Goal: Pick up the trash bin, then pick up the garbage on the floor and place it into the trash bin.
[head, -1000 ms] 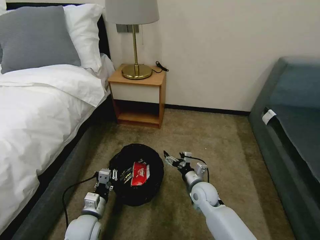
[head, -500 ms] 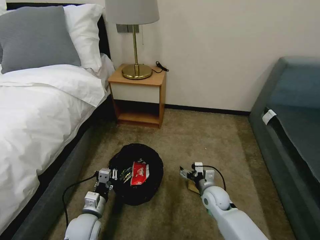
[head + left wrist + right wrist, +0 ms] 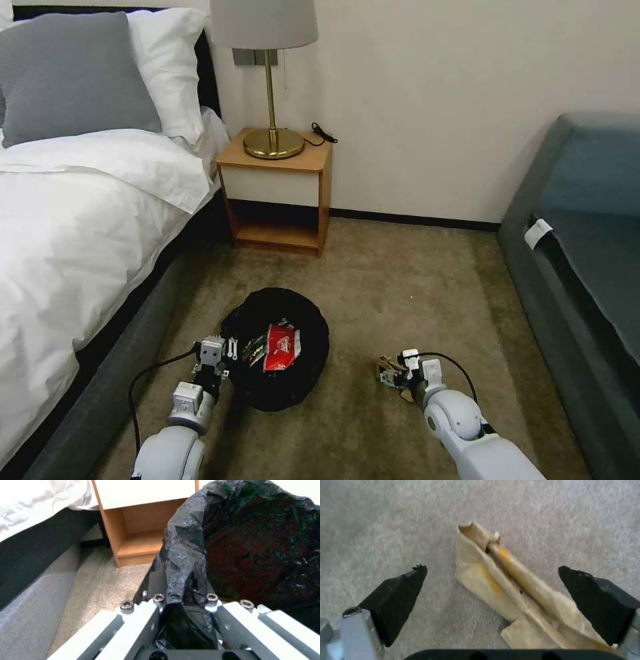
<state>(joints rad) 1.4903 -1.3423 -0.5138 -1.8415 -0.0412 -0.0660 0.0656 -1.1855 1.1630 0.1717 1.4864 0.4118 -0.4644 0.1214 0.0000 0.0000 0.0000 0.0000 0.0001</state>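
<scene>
Tan paper (image 3: 506, 590), crumpled and folded, lay on the carpet (image 3: 413, 280), between the spread fingers (image 3: 400, 597) of the right gripper (image 3: 393, 373), which hung low over it with its jaws wide and not touching it. To the robot's left sat the trash bin (image 3: 280, 393), lined with a black bag (image 3: 253, 545), a red-white packet (image 3: 280, 347) lying inside. The left gripper (image 3: 223, 357) was clamped on the bag's bunched edge at the bin's left rim. Beyond stood a wooden nightstand (image 3: 277, 193) beside the bed (image 3: 80, 220).
</scene>
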